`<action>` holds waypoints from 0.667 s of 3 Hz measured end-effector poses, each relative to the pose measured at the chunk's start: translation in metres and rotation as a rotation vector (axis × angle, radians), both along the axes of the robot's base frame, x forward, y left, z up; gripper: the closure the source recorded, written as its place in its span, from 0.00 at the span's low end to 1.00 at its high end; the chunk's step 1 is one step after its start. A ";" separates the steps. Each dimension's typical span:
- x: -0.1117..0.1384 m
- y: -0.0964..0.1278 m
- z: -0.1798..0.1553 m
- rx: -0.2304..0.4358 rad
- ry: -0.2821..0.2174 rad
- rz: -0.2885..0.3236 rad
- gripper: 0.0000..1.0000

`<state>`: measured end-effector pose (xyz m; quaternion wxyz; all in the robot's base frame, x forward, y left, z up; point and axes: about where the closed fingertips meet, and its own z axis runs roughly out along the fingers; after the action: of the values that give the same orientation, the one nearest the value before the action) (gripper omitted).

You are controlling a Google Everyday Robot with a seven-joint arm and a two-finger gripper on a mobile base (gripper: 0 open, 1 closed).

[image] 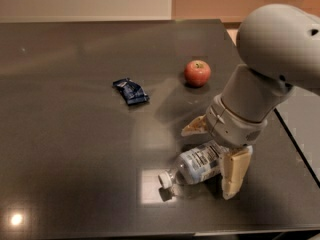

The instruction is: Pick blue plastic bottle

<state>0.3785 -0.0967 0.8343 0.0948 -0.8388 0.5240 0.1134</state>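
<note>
The tool [206, 163] sits low over the dark grey, glossy counter [75, 134], its tan fingers [234, 171] spread either side of the blue plastic bottle [197, 165], which is clear with a pale blue-and-white label and a white cap [164, 179]. The apple [197, 72] is red and the snack wrapper [131, 91] dark blue

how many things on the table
3: blue plastic bottle lying near the front edge, gripper astride it, jaws open; apple behind it; wrapper left of apple. The arm may hide more.
</note>
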 end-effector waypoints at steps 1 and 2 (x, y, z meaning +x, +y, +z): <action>0.000 0.002 0.002 -0.017 0.001 0.012 0.39; 0.004 0.002 0.010 -0.028 -0.006 0.006 0.62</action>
<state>0.3828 -0.0942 0.8441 0.0844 -0.8421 0.5225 0.1038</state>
